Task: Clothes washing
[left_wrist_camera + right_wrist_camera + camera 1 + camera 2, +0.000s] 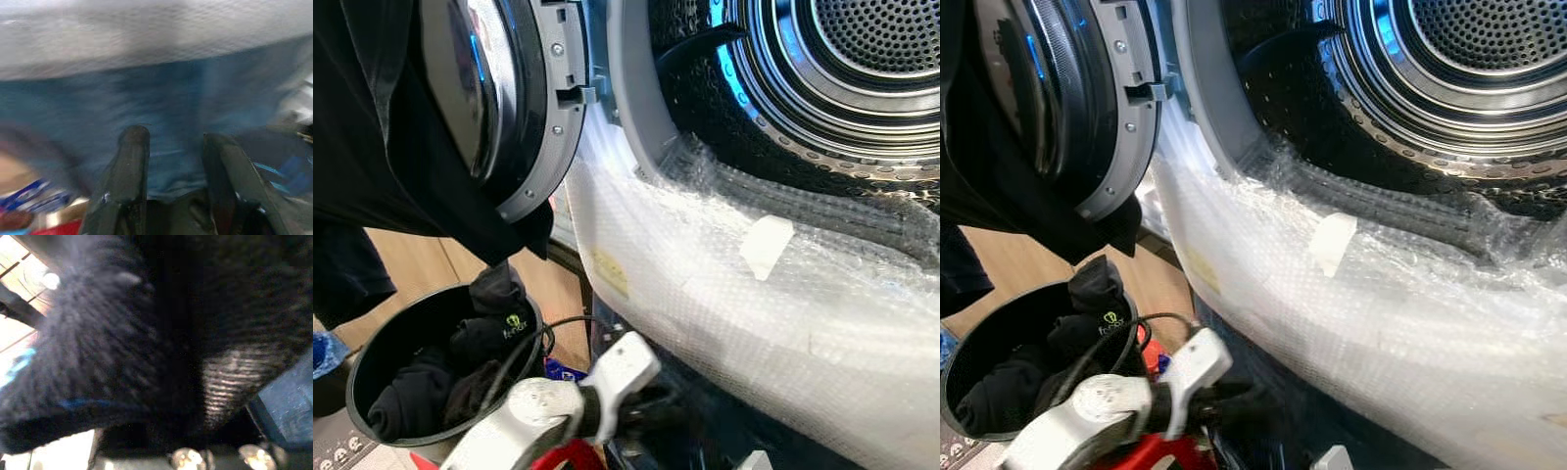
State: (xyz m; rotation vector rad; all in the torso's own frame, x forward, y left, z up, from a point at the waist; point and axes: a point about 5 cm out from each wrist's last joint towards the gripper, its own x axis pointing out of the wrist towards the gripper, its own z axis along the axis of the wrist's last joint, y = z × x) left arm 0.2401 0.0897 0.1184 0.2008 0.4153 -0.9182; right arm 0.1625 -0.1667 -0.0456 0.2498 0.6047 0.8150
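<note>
Wooden flooring (416, 264) runs under a front-loading washing machine whose door (499, 98) stands swung open at the left, with the perforated steel drum (862, 59) exposed and looking empty. Bubble wrap (754, 294) covers the machine's front below the opening. Beside the machine, on the floor, sits a round black basket (367, 357) holding dark clothes (470, 338), one with a small green logo. A black garment (372, 137) hangs across the upper left, draped in front of the door; what holds it cannot be made out. The left arm (558, 397) reaches low between basket and machine front, and the left tool (173, 161) has its two fingers spread apart with nothing between them, pointing at a blurred blue-grey surface. The right wrist view is pressed against dark knitted fabric (146, 333), so whether the right tool is pinching it I cannot tell. The step in hand seems to be loading, moving clothes from basket to drum. The next move likely calls for bringing the left tool over to the basket of clothes.
</note>
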